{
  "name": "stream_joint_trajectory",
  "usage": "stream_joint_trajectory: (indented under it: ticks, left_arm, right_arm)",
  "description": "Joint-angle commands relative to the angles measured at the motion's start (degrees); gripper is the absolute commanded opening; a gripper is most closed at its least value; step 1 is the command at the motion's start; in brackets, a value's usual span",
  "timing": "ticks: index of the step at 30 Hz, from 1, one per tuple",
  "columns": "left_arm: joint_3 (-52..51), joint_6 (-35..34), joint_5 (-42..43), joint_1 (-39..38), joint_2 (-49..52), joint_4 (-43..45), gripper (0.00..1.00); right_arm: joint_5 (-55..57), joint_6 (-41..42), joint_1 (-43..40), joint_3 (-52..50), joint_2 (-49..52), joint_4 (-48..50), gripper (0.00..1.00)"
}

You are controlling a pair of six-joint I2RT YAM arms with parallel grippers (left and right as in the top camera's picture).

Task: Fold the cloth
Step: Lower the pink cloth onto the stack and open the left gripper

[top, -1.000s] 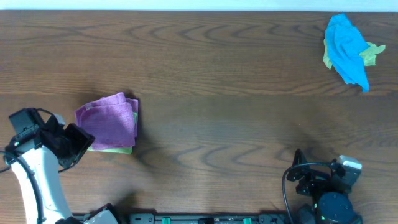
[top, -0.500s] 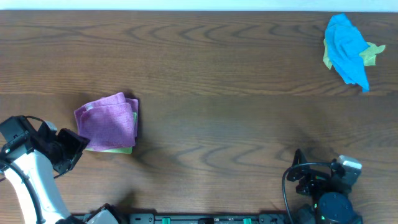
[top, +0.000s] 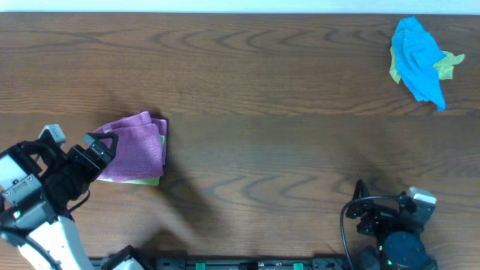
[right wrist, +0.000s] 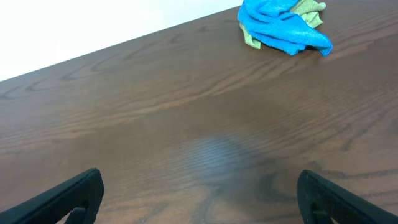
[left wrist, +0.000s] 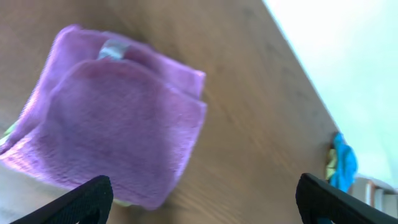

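Observation:
A purple cloth (top: 133,145) lies folded into a small square at the table's left, on top of a pale green cloth (top: 139,181) whose edge shows under it. My left gripper (top: 101,154) is at the purple cloth's left edge, open, and holds nothing. In the left wrist view the purple cloth (left wrist: 118,137) fills the upper left, above the left gripper (left wrist: 202,200), whose fingers (left wrist: 93,196) stand wide apart. My right gripper (right wrist: 202,194) is open over bare wood at the near right, its arm (top: 390,225) tucked in by the front edge.
A crumpled blue cloth (top: 418,56) lies over a yellow-green cloth (top: 448,66) at the far right corner. It also shows at the top of the right wrist view as the blue cloth (right wrist: 283,25). The table's far edge (top: 240,13) meets a white wall.
My left gripper has opened wide and risen, staying by the purple cloth's left edge. The cloth and the right arm have not moved.

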Motion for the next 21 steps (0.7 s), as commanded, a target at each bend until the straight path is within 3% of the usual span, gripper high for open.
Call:
stream_joint_trajectory:
  ticks: [1, 4, 6, 17, 21]
  left_arm:
    - [2.2, -6.1, 2.8, -0.2, -0.7, 0.1, 0.95]
    - [2.3, -20.4, 2.7, -0.2, -1.2, 1.5, 0.95]
    - [2.3, -23.2, 2.5, -0.2, -1.2, 1.7, 0.95]
    - [2.2, -1.2, 5.1, -2.6, -1.4, 10.2, 0.95]
    - [2.1, 2.6, -4.7, -12.5, -3.1, 14.1, 0.95]
  right_arm:
    - [1.0, 0.7, -0.4, -0.3, -0.3, -0.1, 0.99]
    - [1.0, 0.7, -0.4, -0.3, -0.3, -0.1, 0.99]
    - [1.0, 0.7, -0.4, -0.3, -0.3, -0.1, 0.99]
    - [1.0, 0.7, -0.4, -0.3, -0.3, -0.1, 0.99]
    - [1.0, 0.7, -0.4, -0.3, -0.3, -0.1, 0.99]
